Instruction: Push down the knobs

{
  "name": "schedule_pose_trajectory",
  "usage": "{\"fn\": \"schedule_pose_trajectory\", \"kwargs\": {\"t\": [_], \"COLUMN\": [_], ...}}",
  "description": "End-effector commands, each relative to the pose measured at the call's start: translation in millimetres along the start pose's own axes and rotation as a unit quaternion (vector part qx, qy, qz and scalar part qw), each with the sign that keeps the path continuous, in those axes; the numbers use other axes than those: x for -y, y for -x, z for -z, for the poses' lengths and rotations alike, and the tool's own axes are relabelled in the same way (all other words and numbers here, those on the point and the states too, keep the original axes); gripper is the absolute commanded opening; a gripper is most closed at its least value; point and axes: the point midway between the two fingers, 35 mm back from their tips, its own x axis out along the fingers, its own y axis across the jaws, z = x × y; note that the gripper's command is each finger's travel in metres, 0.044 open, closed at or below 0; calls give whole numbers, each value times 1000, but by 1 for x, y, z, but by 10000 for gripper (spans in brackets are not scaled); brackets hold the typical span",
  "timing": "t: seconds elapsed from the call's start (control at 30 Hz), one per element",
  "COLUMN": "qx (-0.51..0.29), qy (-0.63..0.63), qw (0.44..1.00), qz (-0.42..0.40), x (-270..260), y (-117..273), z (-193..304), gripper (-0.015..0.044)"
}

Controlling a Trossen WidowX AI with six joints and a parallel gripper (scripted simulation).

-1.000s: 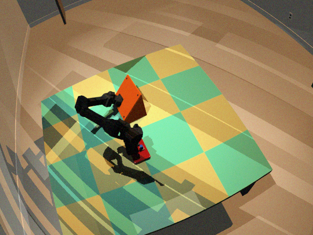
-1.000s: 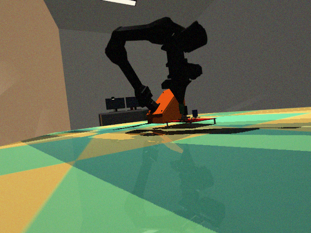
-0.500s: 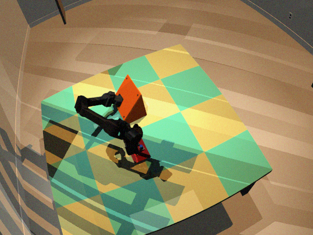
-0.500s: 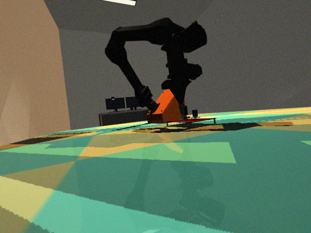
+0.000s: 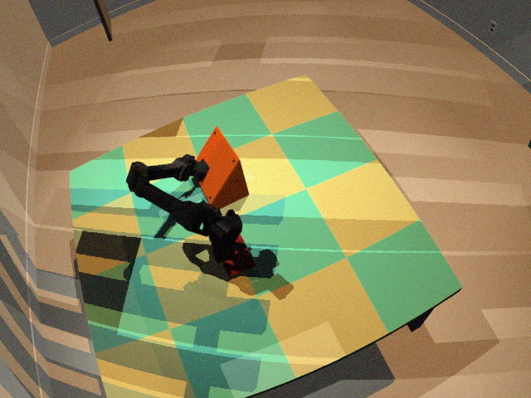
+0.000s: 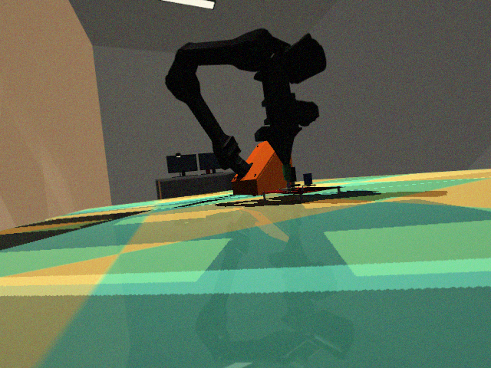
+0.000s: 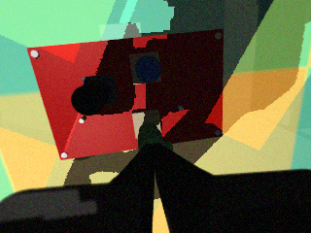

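The red circuit board (image 5: 241, 263) (image 6: 329, 188) (image 7: 107, 130) stands on short legs, mostly in shadow. A blue knob (image 6: 307, 179) (image 7: 148, 68) is over the potentiometer near the board's far edge in the wrist view. A black knob (image 6: 293, 174) (image 7: 86, 100) is at the left in that view. A dark green knob (image 6: 286, 172) (image 7: 149, 136) is at the near edge. My gripper (image 6: 286, 162) (image 7: 153, 149) is shut and empty, pointing down with its tips at the top of the green knob; contact is unclear. How far each knob sits down its shaft is hard to tell.
An orange wedge-shaped block (image 5: 221, 164) (image 6: 267, 170) stands behind the board, beside the arm's base. The blue and black knobs stand up near the gripper. The checkered table (image 5: 368, 188) (image 6: 158, 253) carries strong shadows.
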Motion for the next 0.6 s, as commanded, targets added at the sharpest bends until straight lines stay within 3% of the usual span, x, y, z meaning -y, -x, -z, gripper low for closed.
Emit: {"fn": "schedule_pose_trajectory", "kwargs": {"t": [0.0, 0.57], "qx": [-4, -4], "qy": [-5, -5], "qw": [1000, 1000], "qz": [-8, -8], "x": [1, 1], "y": [-12, -16], "z": [2, 2], "gripper": [0, 0]}}
